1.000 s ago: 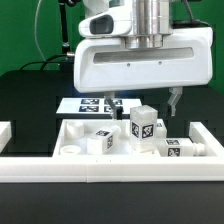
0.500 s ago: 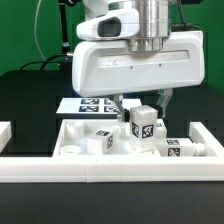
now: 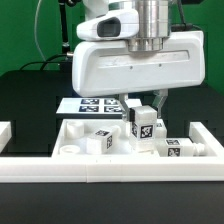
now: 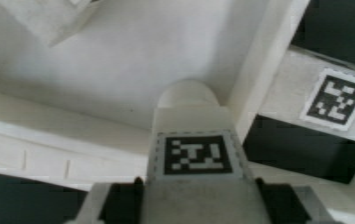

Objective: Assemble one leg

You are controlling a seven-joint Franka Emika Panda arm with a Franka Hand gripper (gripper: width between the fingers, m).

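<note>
Leg (image 3: 143,125): upright, directly beneath gripper (image 3: 144,105), between its jaws
Leg axis: vertical
Gripper: closed on the leg, jaws against leg's sides

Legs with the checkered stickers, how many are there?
3. The upright leg stands between the fingers of the gripper; the second leg lies at the exterior view's left of it, the third leg at its right. More may be hidden.
</note>
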